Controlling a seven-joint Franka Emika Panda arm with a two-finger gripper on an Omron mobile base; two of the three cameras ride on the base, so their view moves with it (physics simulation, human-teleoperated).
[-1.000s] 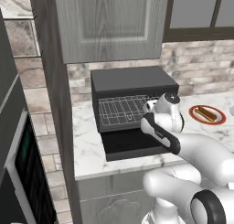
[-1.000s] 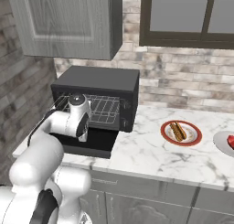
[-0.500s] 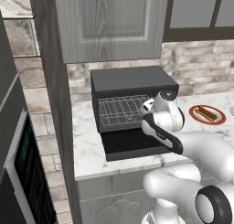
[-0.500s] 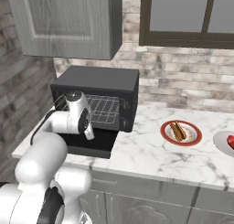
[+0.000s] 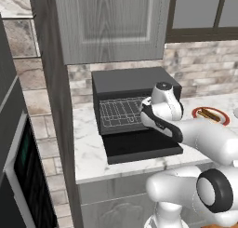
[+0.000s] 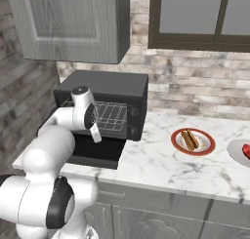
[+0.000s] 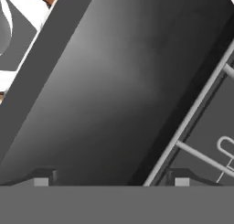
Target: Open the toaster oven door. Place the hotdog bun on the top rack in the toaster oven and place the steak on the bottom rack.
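The black toaster oven (image 5: 132, 81) (image 6: 102, 85) stands on the counter with its door (image 5: 139, 148) (image 6: 95, 153) folded down flat. Inside are the silver top rack (image 5: 116, 107) (image 6: 111, 110) and, below it, the bottom rack (image 5: 122, 124). My gripper (image 6: 96, 134) (image 7: 112, 182) hangs open over the lowered door in front of the cavity, with nothing between its fingertips (image 7: 41, 179). The hand view looks at a dark oven panel with rack wire (image 7: 196, 109) to the right. The hotdog bun (image 6: 189, 139) (image 5: 208, 114) lies on a red-rimmed plate (image 6: 207, 146). The steak (image 6: 246, 150) sits at the far right edge.
Grey wall cabinets (image 5: 111, 24) (image 6: 68, 23) hang above the oven. A tall dark built-in oven (image 5: 18, 176) is at the left. The marble counter (image 6: 156, 162) runs between the oven and the plates, with a window (image 6: 205, 16) behind.
My hand has risen a little in front of the oven opening. The door lies down throughout, and the bun and steak have not moved.
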